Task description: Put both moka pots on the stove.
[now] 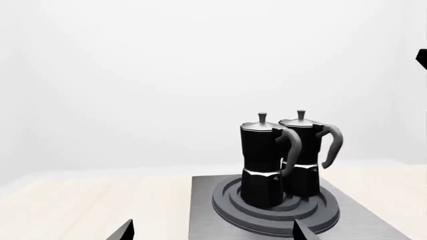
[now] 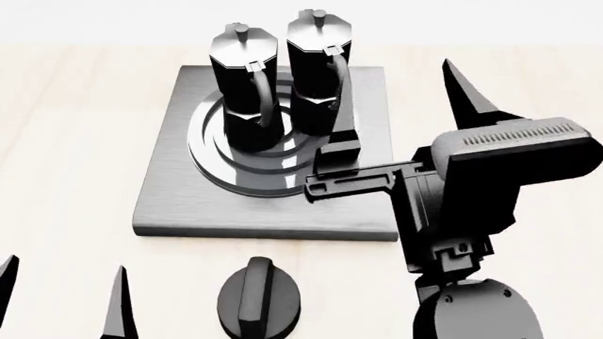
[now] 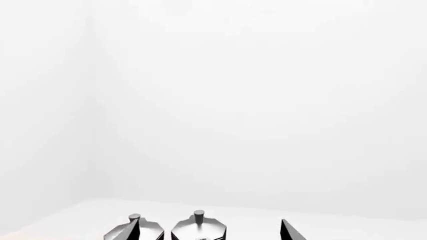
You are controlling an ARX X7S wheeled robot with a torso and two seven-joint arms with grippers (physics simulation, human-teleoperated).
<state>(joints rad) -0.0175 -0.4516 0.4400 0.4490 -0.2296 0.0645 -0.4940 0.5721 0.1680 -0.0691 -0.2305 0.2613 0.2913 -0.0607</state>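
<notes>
Two glossy black moka pots stand upright side by side on the ring burner of the stove [image 2: 179, 205]: one pot [image 2: 243, 85] to the left, the other pot [image 2: 318, 70] to the right, handles toward me. The left wrist view shows the same pots [image 1: 263, 165] [image 1: 303, 150] on the stove [image 1: 207, 210]. My right gripper [image 2: 400, 116] hangs open, raised over the stove's right side and touching neither pot. Its wrist view shows only the silvery lids [image 3: 150, 232] [image 3: 199, 229] beyond the spread fingertips [image 3: 288, 231]. My left gripper [image 2: 61, 282] is open, low near the table's front left.
A low black round dial knob [image 2: 259, 300] lies on the pale wooden table [image 2: 66, 141] in front of the stove. The bulky black right arm [image 2: 471, 212] stands over the table to the stove's right. A white wall closes the back.
</notes>
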